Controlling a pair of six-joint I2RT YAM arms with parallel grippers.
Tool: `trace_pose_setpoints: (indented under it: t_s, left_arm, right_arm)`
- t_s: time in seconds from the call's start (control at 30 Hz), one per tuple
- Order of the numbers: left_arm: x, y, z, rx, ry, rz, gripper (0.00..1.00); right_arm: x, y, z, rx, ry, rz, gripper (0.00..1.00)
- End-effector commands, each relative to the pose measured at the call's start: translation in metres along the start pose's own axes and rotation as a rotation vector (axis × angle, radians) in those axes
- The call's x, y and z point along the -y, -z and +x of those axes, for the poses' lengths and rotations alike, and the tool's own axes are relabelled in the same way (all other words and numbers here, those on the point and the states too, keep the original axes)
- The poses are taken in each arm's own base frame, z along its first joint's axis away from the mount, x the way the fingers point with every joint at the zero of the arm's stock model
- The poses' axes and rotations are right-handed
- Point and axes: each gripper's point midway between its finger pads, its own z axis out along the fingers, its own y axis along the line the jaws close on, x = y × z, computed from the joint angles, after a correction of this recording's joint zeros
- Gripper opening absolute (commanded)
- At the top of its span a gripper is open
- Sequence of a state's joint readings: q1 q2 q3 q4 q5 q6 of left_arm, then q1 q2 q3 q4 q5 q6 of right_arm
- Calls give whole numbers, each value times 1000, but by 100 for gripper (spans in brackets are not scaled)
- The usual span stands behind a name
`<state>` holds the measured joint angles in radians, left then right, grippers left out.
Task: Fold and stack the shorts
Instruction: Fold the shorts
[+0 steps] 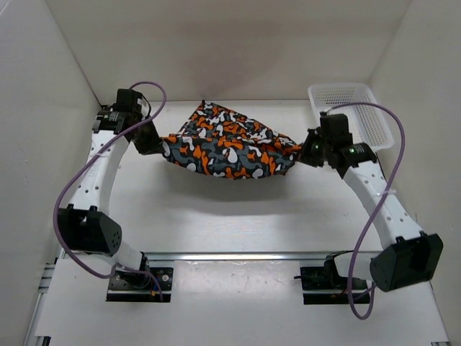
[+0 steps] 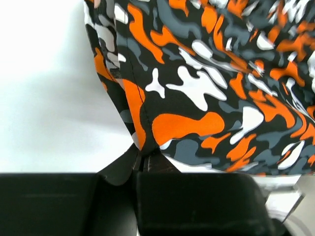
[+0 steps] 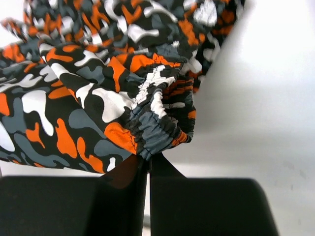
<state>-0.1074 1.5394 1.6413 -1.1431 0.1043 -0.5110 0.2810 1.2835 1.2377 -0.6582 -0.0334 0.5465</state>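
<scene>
The camouflage shorts (image 1: 229, 148) hang stretched between my two grippers above the white table, sagging in the middle. My left gripper (image 1: 160, 146) is shut on the left edge of the shorts; in the left wrist view the hem (image 2: 140, 142) is pinched between the fingertips (image 2: 141, 160). My right gripper (image 1: 301, 153) is shut on the right end; in the right wrist view the gathered elastic waistband (image 3: 160, 132) is clamped at the fingertips (image 3: 148, 160).
A white plastic mesh basket (image 1: 353, 112) stands at the back right, just behind my right arm. White walls close in the table on the left, back and right. A metal rail (image 1: 230, 256) runs along the near edge.
</scene>
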Motion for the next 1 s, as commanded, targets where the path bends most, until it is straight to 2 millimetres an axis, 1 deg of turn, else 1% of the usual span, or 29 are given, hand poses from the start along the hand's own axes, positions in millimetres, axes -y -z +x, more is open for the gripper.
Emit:
trace_pose_setpoints:
  t_s: [0.0, 0.03, 0.07, 0.1, 0.13, 0.17, 0.2, 0.23, 0.27, 0.3, 0.33, 0.4, 0.43, 0.47, 0.5, 0.53, 0.57, 0.6, 0.63, 0.67, 0.73, 0.77, 0.8, 0.83, 0.87, 0.9, 0.93, 0.97]
  left_arm:
    - [-18, 20, 41, -98, -63, -53, 10]
    - [-15, 18, 36, -77, -65, -42, 10]
    - [-14, 15, 33, -64, -67, -35, 10]
    - [-11, 0, 23, -75, -67, -30, 22]
    - [-9, -10, 11, -75, -60, -16, 36]
    - [-2, -25, -1, -77, -52, 10, 54]
    - [-4, -54, -19, -115, -58, -17, 68]
    - [-4, -69, -25, -144, -54, -30, 69]
    - [-10, -80, -30, -168, -42, -65, 70]
    - [-15, -89, -23, -232, -32, -96, 70]
    - [-12, -83, -31, -199, -38, -95, 70]
    - [-13, -69, -33, -140, -59, -113, 70]
    - [-12, -52, -29, -103, -53, -97, 70]
    - [-16, -43, -25, -90, -41, -110, 70]
    - [-24, -35, -23, -59, -44, -141, 67]
    - [-26, -9, -18, -7, -36, -131, 65]
    - [-37, -16, 4, -43, -15, -150, 63]
    - [-35, -14, 20, -62, -13, -123, 60]
    - [-33, -13, 38, -85, -15, -93, 53]
    - [-38, -15, 69, -120, 13, -71, 51]
    - [-35, -19, 107, -188, 41, -16, 51]
    - [-42, -23, 144, -250, 69, -14, 54]
    - [-42, -26, 160, -277, 83, -3, 58]
    - [-37, -31, 172, -290, 94, 35, 64]
    - [-43, -37, 201, -344, 90, 29, 68]
    - [-41, -40, 213, -379, 124, 39, 77]
    - [-36, -45, 217, -382, 122, 66, 77]
    - [-36, -49, 227, -404, 110, 61, 79]
  right_arm:
    - [20, 20, 38, -63, -34, 30, 0]
    - [23, 22, 45, -65, -45, 31, 0]
    - [33, 13, 55, -78, -58, 58, 0]
    - [28, 11, 47, -44, -66, 37, 0]
    - [32, -4, 48, -66, -78, 65, 0]
    - [28, -8, 33, -37, -76, 71, 0]
    - [28, -16, 25, -26, -75, 88, 0]
    - [34, -37, 24, -60, -67, 129, 0]
    - [33, -45, 18, -64, -58, 142, 0]
    - [35, -52, 14, -77, -39, 159, 0]
    - [34, -62, 10, -103, -29, 174, 0]
    - [35, -69, 7, -113, -20, 190, 0]
    - [38, -74, 11, -130, -11, 199, 0]
    - [40, -76, 13, -138, -11, 204, 0]
    - [40, -76, 13, -138, -11, 204, 0]
    - [43, -82, 17, -158, -12, 216, 0]
    - [41, -82, 14, -150, -12, 211, 0]
    - [43, -85, 16, -159, -12, 216, 0]
    - [40, -86, 14, -155, -13, 203, 0]
    - [43, -86, 19, -165, -13, 209, 0]
    - [45, -87, 22, -173, -14, 214, 0]
    - [46, -87, 26, -185, -16, 211, 0]
    - [44, -84, 24, -175, -15, 205, 0]
    - [49, -86, 33, -196, -16, 217, 0]
    - [47, -83, 33, -191, -8, 200, 0]
    - [47, -80, 34, -187, -7, 198, 0]
    - [48, -78, 35, -187, -7, 198, 0]
    - [52, -79, 42, -202, -9, 207, 0]
